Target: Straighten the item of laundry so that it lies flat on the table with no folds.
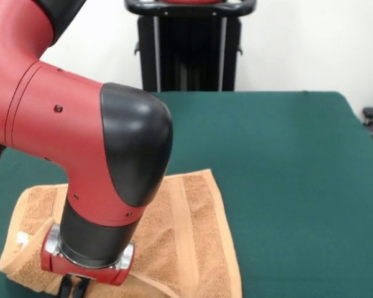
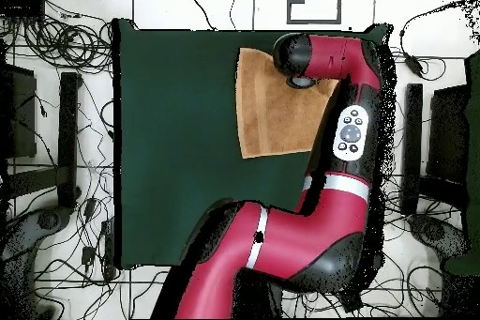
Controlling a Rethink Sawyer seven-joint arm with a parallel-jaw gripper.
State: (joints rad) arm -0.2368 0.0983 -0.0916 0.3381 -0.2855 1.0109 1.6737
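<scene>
Red arm (image 1: 43, 118) with rounded black joint caps, small dark screws dotted along the red shell. Black wrist collar above a silver ring and a red flange, black gripper (image 1: 73, 287) tips below. From overhead: white bands at the joints, a pale oval button panel (image 2: 350, 131) with dark round buttons.

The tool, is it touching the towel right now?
Cannot tell. In the front view the tool runs off the bottom edge over the towel; the overhead view hides it under the arm.
</scene>
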